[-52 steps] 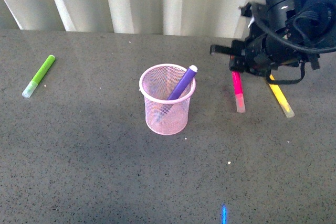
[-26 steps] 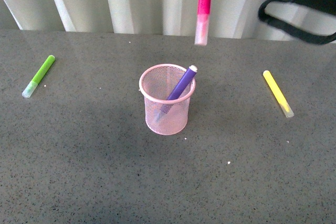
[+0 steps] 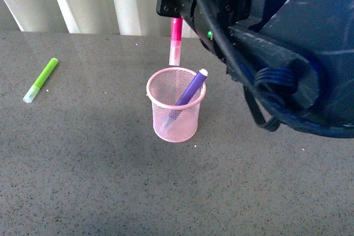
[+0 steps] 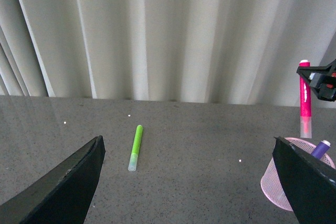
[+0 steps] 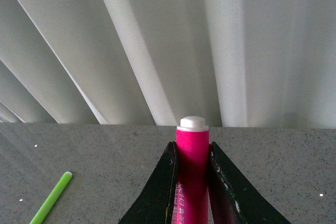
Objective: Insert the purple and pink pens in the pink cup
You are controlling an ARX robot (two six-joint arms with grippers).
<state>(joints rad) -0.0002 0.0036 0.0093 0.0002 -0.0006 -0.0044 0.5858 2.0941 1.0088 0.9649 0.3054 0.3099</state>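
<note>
The grey speckled table (image 3: pixel 83 181) runs back to a straight far edge at 12 o'clock, where it meets the pale pleated curtain (image 3: pixel 138 4). From the pink cup (image 3: pixel 166 126), bare tabletop spreads from 5 through 9 o'clock. The only thing on that side is the lime-green marker (image 3: pixel 41 79), lying well apart at about 10 o'clock. The dark bulk of the right arm crowds the front view from 12 through 4 o'clock.

The right gripper (image 3: pixel 176 14) is clenched on the pink pen (image 3: pixel 176 40), its two fingers (image 5: pixel 167 187) pressed against the magenta barrel. The pen hangs upright with its clear cap downward, above the cup's far rim at 12 o'clock and not yet inside it.

The cup is pale pink wire mesh, round and slightly tapered. It stands upright with the purple pen (image 3: pixel 192 88) in it, leaning toward 1 o'clock, its tip past the rim.

The left gripper (image 4: pixel 187 144) is released, jaws wide apart over the table with nothing between them.
</note>
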